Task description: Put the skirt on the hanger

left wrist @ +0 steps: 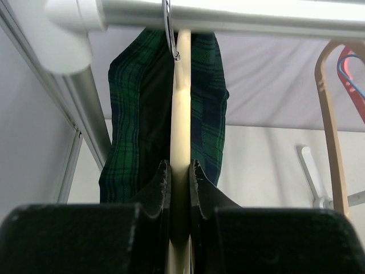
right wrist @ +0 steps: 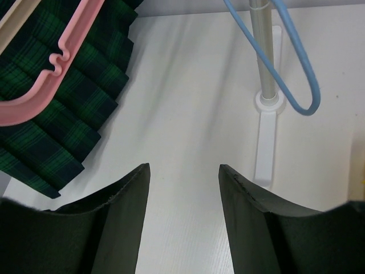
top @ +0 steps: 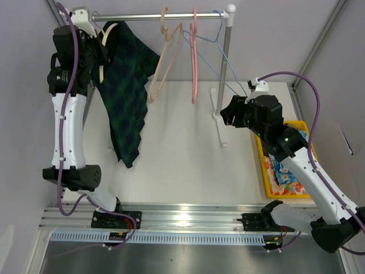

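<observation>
Gripping the pale cream-yellow plastic hanger (left wrist: 181, 103) just below its hook, the left gripper (left wrist: 179, 171) has its two fingers clamped tight against either face of the plastic. The hanger's thin metal hook (left wrist: 169, 34) loops over the white horizontal rail (left wrist: 228, 11) at the far left of the rack, so the weight seems to rest on the rail, with the grip there to steady the hanger rather than carry it. The dark green and navy plaid pleated skirt (top: 125, 97) is draped over that hanger and falls in a long fold toward the white table (top: 182, 171), its lowest corner just above or touching the surface; I cannot tell which.

The right gripper (right wrist: 184, 168) hovers over the table with its fingers apart and nothing between them, near the rack's grey upright post (top: 226, 74), apparently kept clear of the work. A tan hanger (top: 162, 63), a pink hanger (top: 194, 63) and a blue wire hanger (top: 219, 57) hang further right along the rail.

The task looks nearly finished; what remains is probably a gentle release, without tugging the skirt loose.
</observation>
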You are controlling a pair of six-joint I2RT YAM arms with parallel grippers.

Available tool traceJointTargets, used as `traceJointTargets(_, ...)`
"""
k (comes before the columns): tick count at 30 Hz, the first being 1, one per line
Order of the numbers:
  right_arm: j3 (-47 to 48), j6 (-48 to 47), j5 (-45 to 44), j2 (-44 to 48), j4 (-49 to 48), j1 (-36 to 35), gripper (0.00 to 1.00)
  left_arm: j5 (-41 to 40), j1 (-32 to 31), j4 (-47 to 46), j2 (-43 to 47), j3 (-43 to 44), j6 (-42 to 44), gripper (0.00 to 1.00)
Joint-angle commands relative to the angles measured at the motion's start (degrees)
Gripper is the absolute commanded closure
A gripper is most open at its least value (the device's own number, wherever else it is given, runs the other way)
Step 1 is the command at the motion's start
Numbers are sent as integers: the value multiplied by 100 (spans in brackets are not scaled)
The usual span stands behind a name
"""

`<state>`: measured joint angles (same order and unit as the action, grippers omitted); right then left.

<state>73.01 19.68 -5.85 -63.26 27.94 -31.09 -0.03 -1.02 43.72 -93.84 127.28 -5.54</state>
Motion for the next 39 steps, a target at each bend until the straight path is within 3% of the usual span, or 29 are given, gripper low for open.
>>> traceJointTargets(1,205,-96,92,-28,-228,33,43,275,258,-1076,77,201,-158,100)
traceJointTargets(18,152,-79,101,-116,-228,95,43,706,585,-1103,120,-116,-307,100)
traceJointTargets(19,152,-70,93,-116,-219,95,43,698,585,-1112,155,-160,-316,98)
traceJointTargets(20,143,-61,92,-98,-193,95,43,698,585,-1120,312,-282,-351,84)
traceJointTargets(21,143,-61,92,-107,-193,95,43,698,585,-1121,314,-283,-351,84)
traceJointTargets(25,161,-43,92,-72,-131,103,42,689,585,-1129,542,-406,-351,61)
traceJointTargets(28,161,-35,93,-63,-61,112,42,662,576,-1050,683,-450,-369,53)
traceJointTargets(39,126,62,215,103,229,323,42,582,576,-751,1324,-608,-509,45)
